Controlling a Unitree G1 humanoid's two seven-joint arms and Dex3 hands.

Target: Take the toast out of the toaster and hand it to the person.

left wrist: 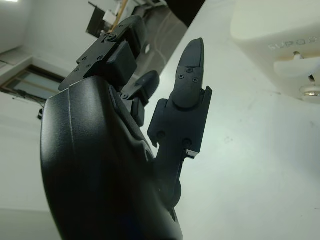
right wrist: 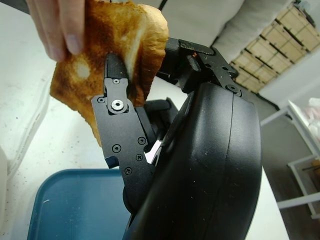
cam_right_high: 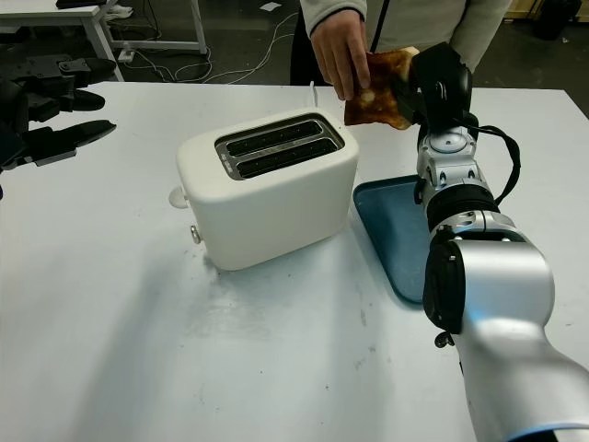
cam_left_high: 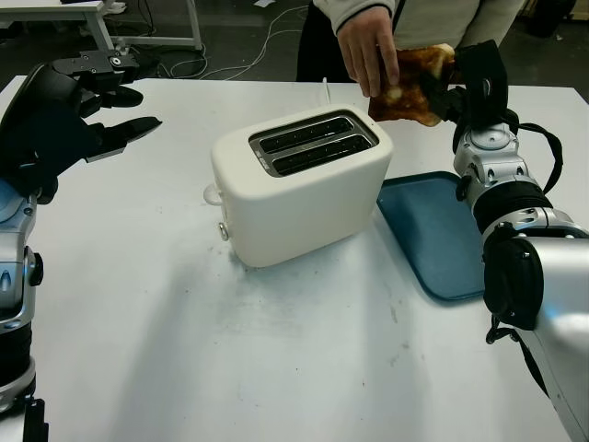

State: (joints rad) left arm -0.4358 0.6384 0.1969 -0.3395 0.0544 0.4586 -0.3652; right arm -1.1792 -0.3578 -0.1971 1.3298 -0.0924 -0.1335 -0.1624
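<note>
Browned toast (cam_left_high: 416,85) pinched in right hand (cam_left_high: 465,87), person's hand (cam_left_high: 368,51) gripping

Head stereo pair: both eyes look forward and down over the white tabletop (cam_left_high: 184,350), sharing the cream two-slot plastic toaster (cam_left_high: 304,184) and blue rectangular tray (cam_left_high: 433,230) from slightly offset positions. Wrist cameras: each sits very close behind its own black hand shell, tilted; the left faces the toaster's side, the right the tray.

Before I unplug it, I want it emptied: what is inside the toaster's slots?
Both slots of the toaster look dark and hold no bread near their tops; their depths are hidden. The toast is out, pinched between the right hand and the person's hand.
</note>
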